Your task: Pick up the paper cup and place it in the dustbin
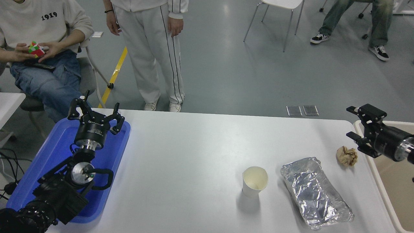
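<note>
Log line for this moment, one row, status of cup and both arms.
paper cup: upright, untouched | right gripper: open, by dustbin | left gripper: open, over blue tray

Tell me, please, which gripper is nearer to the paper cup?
The right gripper. It hangs open at the table's right edge, beside the dustbin, beyond the foil tray from the paper cup. The left gripper is parked open over the blue tray, farther away.
</note>
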Robot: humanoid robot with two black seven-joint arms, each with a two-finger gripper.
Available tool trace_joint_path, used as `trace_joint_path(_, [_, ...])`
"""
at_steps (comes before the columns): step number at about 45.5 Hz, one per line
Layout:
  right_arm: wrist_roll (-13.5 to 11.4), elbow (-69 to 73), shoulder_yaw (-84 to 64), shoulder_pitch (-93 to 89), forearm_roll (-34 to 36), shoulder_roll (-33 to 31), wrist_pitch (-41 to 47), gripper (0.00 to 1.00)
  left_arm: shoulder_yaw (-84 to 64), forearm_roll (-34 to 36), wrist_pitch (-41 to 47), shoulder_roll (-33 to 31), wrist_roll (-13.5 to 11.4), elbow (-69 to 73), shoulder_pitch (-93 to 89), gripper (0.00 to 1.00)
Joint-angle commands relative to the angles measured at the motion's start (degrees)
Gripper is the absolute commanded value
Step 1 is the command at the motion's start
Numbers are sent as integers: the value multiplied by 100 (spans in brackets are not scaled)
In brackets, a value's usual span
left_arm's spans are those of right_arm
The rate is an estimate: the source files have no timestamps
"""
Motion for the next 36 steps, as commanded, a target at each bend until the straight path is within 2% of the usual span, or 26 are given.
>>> trace_joint_path(1, [-12, 578, -2514, 1976, -15, 236, 558, 100, 7, 0, 7, -5, 1, 0, 6, 100])
trace_joint_path(5, [-39, 771, -2796, 2302, -330, 447, 620, 100, -1, 0, -2, -5, 1, 0, 6, 100])
trace_joint_path(9, [-100, 921, -2823, 2548, -1068, 596, 637, 100, 7, 0, 7, 4, 1, 0, 6, 100])
trace_joint_path(11, [-214, 1044, -2867, 2697, -1367, 701, 664, 100, -1, 0, -2, 4, 1, 0, 6, 100])
trace_joint_path(14, [-591, 1123, -2937, 2873, -1570, 886, 672, 100, 7, 0, 7, -5, 1, 0, 6, 100])
trace_joint_path(22, [-2392, 1132, -3069, 3225, -1562, 1369, 883, 100, -1, 0, -2, 4, 1, 0, 6, 100])
trace_joint_path(25, [-2911, 1132, -3113, 3462, -1562, 1536, 1102, 100, -1, 0, -2, 4, 1, 0, 6, 100])
trace_joint_path(29, [-3246, 1141, -3131, 3831, -1579, 1669, 1717, 100, 7, 0, -2, 4, 1, 0, 6, 100])
trace_joint_path(32, [-3273, 1141, -3157, 4226, -1597, 1704, 2244, 100, 7, 0, 7, 4, 1, 0, 6, 100])
trace_joint_path(36, [-3273, 1176, -3402, 4727, -1623, 1914, 2316, 100, -1, 0, 7, -5, 1, 0, 6, 100])
